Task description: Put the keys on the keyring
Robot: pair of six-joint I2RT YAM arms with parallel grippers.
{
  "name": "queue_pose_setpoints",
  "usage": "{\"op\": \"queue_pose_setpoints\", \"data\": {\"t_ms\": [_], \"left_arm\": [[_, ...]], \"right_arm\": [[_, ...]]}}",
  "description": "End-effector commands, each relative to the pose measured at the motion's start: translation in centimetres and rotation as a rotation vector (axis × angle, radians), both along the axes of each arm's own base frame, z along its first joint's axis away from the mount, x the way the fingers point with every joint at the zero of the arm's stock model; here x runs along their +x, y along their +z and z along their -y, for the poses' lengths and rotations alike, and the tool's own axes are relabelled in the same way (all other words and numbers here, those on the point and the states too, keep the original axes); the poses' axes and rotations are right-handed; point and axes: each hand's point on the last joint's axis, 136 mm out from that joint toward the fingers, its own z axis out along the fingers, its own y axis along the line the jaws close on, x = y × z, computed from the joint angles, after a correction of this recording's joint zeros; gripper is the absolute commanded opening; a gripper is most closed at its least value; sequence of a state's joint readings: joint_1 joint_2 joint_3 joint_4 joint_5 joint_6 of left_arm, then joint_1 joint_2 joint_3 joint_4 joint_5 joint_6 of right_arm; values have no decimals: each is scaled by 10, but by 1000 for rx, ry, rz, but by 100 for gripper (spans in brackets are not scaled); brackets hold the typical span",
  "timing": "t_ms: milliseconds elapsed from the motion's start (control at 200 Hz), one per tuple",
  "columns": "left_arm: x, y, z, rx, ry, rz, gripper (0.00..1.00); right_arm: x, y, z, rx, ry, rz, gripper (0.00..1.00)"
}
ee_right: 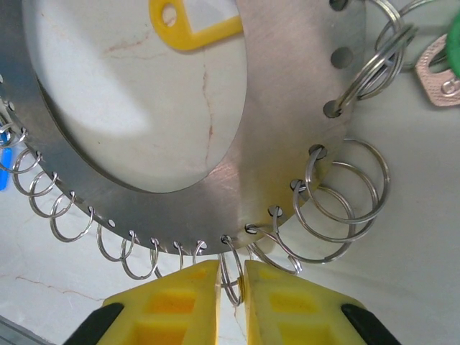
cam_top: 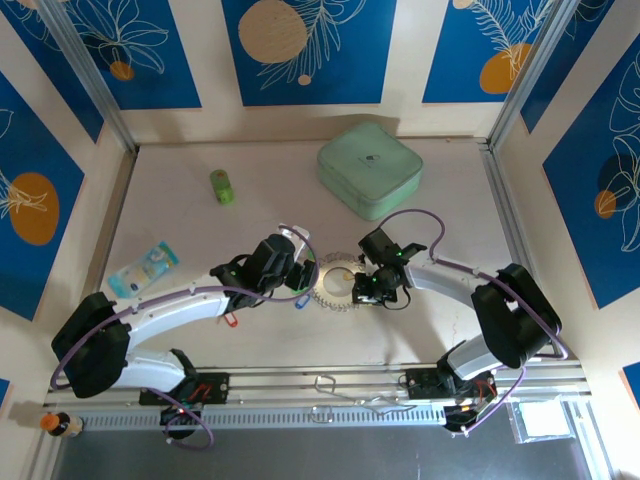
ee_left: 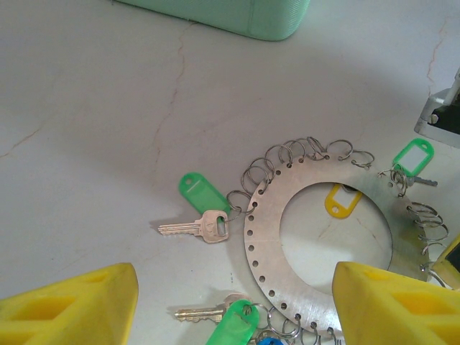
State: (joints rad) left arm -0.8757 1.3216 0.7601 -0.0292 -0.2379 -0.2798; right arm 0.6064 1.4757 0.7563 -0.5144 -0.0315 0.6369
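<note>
Right hand point(ee_right: 231, 272) narrow around one split ring point(ee_right: 228, 255) at the rim of the keyring point(ee_right: 237, 187); whether it grips, I cannot tell.
Left hand point(ee_left: 233, 287) wide above the keyring, which lies flat on the desk point(ee_left: 108, 108). The plate looks rigid and slick; the springy little rings probably slip, so pinch across the wire.

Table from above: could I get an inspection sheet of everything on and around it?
Surface: pale table, hairline cracks.
Job's things: keyring mid-table; green-tagged keys attached at its rim, yellow tag showing through its hole.
Clutter: green box, green cylinder, blue packet.
Grippers: left gripper open above the keyring; right gripper narrow around one split ring on the rim.
Cables: purple cables loop along both arms.
Surroundings: blue leaf-print wall panels.
</note>
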Motion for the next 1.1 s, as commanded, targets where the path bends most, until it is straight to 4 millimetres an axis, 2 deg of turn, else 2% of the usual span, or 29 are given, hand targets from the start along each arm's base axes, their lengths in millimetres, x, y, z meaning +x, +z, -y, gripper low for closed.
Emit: {"op": "queue_pose_setpoints", "data": {"t_ms": [0,250,660,795,965,1095], "left_arm": [[3,7,0,-8,-2,31,72],[2,7,0,-5,-3,31,71],[3,8,0,-7,-3,32,72],[3,9,1,-8,-5,33,72],[4,12,-1,2,-6,46,72],[5,16,-4,17,-10,58,72]], "right_arm": [[-6,-4,0,7,-5,-35,16],[-7,-5,0,2,-1,-41,11],[-6,-5,0,0,5,-45,12],[-5,-3,-1,7,9,-36,2],[1,9,-1,1,53,32,0],[11,26,-2,-2,116,143,0]]}}
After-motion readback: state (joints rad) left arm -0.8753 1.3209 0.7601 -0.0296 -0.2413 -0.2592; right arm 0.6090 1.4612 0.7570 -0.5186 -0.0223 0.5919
